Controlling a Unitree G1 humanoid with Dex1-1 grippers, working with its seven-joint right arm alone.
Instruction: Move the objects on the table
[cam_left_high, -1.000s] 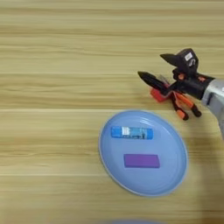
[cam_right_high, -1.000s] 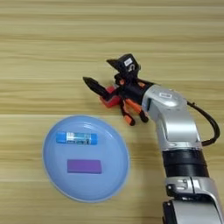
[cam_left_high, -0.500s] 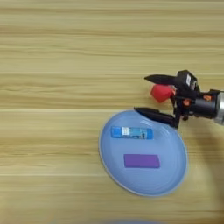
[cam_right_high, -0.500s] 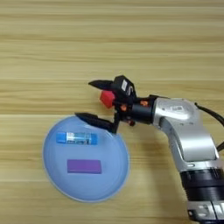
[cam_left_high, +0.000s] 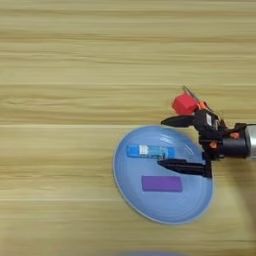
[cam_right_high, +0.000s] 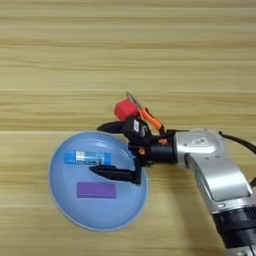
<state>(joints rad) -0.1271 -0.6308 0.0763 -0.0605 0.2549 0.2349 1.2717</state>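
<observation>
Reaching over the right half of the plate (cam_right_high: 60, 200), the end effector (cam_right_high: 104, 149) has its two black fingers spread wide and nothing between them: one finger (cam_right_high: 114, 174) lies low over the plate's middle, its tip pointing between tube and block, the other sits above the plate's upper rim. The tube (cam_right_high: 87, 158), blue with a white label, lies lengthwise in the plate's upper half; the block (cam_right_high: 96, 190), flat and purple, lies parallel below it, nearer the lower rim. The two are near each other but apart, and both are partly left of the fingertips. The plate, round and pale blue, rests on the bench (cam_right_high: 128, 60) toward its lower edge, left of centre in the right eye view.

Which piece the arm (cam_right_high: 220, 175) is after cannot be told; the tube looks the likelier, since it sits within the finger span. To take it cleanly, the fingers would need to straddle its narrow width, not its length, and close squarely so it does not roll. The plate's shallow slope could let either piece slide, so a low, level approach seems wise. A red part (cam_right_high: 125, 108) lies on the bench just beyond the end effector.
</observation>
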